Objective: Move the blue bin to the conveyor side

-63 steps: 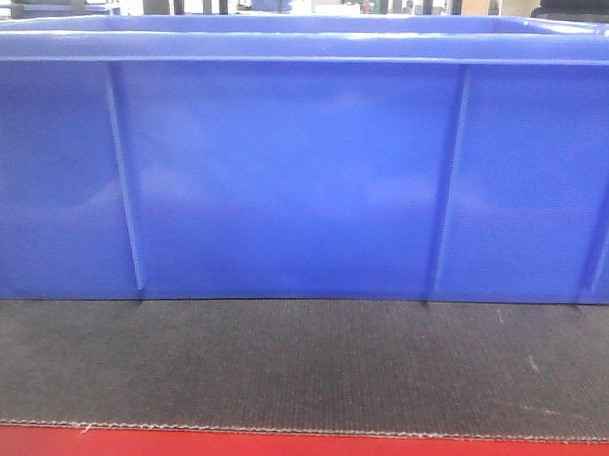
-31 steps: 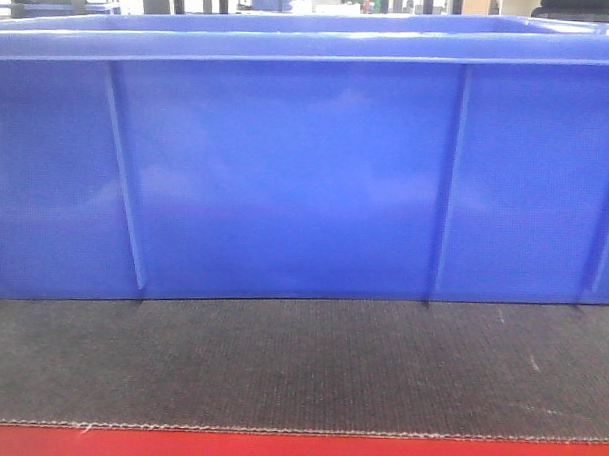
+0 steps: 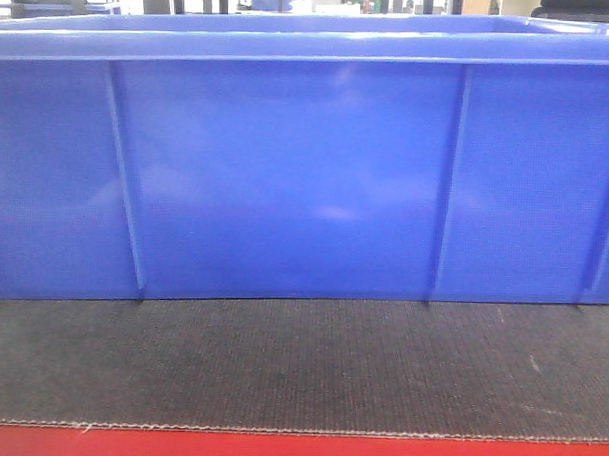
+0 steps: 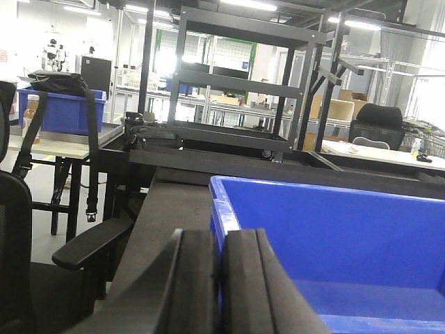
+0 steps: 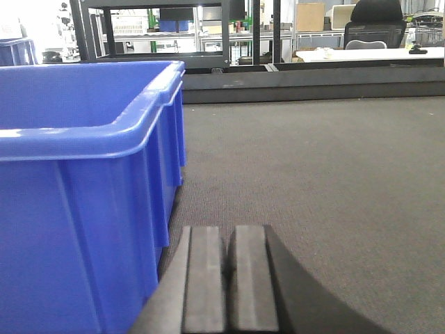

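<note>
One blue bin (image 3: pixel 286 177) stands on the conveyor side (image 3: pixel 300 363), a dark grey woven belt with a stitched front hem and a red strip (image 3: pixel 297 452) beneath it. In the front view the bin's long wall fills the frame, showing four thin vertical ribs and a thick rim; its base rests flat on the belt, set back from the hem. Left wrist view: the left gripper (image 4: pixel 221 278) is level with the bin's rim at its left end, and the two dark fingers (image 4: pixel 195 285) stand side by side with only a thin seam between them; the rim corner (image 4: pixel 221 202) lies just beyond the tips, and whether they pinch it cannot be told. Right wrist view: the right gripper (image 5: pixel 228 278) sits low over the belt, just beside the bin's right end wall (image 5: pixel 83 229); its two fingers (image 5: pixel 205 278) are pressed together on nothing. Background: one office chair (image 4: pixel 28 257) at left, one black rack (image 4: pixel 236 83), and a second blue crate (image 4: pixel 59 111) on a desk (image 4: pixel 62 146).
</note>
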Controlling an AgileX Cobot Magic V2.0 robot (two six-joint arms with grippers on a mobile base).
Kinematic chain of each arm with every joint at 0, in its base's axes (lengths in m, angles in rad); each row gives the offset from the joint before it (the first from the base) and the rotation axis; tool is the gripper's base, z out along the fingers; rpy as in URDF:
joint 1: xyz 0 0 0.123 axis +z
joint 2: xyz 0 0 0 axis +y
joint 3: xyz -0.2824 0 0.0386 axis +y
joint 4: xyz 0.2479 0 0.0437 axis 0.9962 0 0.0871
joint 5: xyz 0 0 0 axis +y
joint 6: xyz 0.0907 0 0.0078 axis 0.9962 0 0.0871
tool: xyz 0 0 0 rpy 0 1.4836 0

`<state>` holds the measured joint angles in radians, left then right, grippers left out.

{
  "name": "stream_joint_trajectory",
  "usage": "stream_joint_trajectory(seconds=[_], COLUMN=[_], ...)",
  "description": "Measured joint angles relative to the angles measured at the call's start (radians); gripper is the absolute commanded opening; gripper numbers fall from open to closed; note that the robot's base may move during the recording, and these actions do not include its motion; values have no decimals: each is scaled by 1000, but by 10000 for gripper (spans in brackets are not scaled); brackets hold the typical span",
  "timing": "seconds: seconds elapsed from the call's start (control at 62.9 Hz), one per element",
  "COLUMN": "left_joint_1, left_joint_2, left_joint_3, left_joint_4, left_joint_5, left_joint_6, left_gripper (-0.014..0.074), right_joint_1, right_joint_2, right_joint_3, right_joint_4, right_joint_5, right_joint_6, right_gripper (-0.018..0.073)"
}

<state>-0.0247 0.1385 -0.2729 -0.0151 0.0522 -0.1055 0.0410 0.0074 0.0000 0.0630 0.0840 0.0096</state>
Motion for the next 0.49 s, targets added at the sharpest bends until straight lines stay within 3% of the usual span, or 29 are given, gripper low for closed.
stream_joint_trajectory(seconds=[0.127,0.302,0.493], left_joint_1=[8,56,65], left_joint_2=[-5,-51,-126], left_joint_3=[21,139,257], left_joint_4=[15,15,5], left_joint_5=[-5,-9,-5], left_joint_6=[12,132,148], left_gripper=[11,11,11], right_joint_1=[0,0,0], right_joint_2=[0,0,0], right_joint_3=[0,0,0], right_joint_4=[0,0,0], right_joint_5=[0,0,0], right_joint_6=[0,0,0], right_gripper=[-89,-89,-89])
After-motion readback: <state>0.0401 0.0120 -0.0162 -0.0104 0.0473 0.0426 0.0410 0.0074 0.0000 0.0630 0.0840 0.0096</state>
